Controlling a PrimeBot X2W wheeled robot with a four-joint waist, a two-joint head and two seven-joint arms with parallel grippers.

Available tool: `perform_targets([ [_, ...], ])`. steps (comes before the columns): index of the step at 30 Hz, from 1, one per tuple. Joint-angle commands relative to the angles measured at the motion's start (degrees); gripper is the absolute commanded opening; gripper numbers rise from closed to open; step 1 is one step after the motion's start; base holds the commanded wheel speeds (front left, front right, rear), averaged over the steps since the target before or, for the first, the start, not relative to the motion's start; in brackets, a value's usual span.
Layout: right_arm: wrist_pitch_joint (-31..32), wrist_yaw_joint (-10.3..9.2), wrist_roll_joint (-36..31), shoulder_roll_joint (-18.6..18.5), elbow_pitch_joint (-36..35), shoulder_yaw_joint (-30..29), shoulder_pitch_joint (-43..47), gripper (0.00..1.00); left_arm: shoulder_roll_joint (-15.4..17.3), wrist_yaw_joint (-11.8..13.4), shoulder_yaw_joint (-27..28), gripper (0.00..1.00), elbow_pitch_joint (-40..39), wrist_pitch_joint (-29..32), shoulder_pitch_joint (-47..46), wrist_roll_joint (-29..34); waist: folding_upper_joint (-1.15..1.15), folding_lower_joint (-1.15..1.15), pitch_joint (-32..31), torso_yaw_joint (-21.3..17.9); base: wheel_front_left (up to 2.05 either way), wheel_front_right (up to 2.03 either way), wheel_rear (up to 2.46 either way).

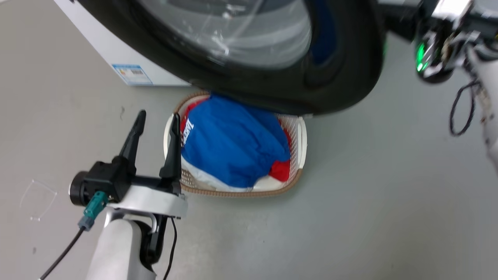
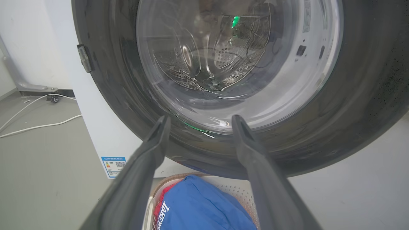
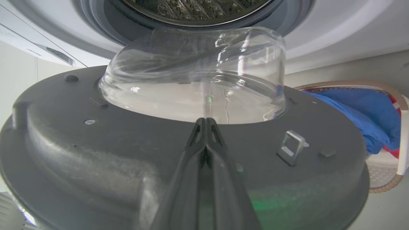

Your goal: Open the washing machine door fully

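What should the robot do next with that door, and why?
Probably swing the washing machine door farther outward: the shut right fingers sit at its inner side, and its glass bowl hangs close to the drum.

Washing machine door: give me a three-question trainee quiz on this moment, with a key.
1. True or false: the left gripper is clamped on the washing machine door.
2. What lies on top in the laundry basket? A) green towels B) a blue garment C) shoes
3. Fill in: in the right wrist view, the right gripper, at the door's inner face, is ____.
Key: 1 false, it is open and off the door; 2 B; 3 shut.
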Motion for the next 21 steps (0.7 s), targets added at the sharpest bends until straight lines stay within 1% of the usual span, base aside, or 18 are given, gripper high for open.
perform_targets([
  [1, 0.85, 0.01, 0.38, 0.95, -0.83, 0.41, 2.30, 0.00, -0.34, 0.00, 0.00, 1.00, 0.41, -0.14, 1.20, 0.30, 0.00, 0.00, -3.17, -0.46, 0.00, 0.00, 0.00],
  [12, 4.27, 0.01, 2.22, 5.12, -7.54, 2.34, 16.59, 0.00, -0.91, 0.00, -0.41, 1.00, 2.76, -0.14, 7.69, 0.41, 0.00, 0.00, -13.19, -0.54, 0.00, 0.00, 0.00],
  [21, 4.45, 0.01, 2.60, 8.38, -13.20, 4.72, 25.05, 0.00, -1.25, 0.00, -0.71, 1.00, 3.83, -0.14, 10.89, 0.80, 0.00, 0.00, -17.09, -0.11, 0.00, 0.00, 0.00],
])
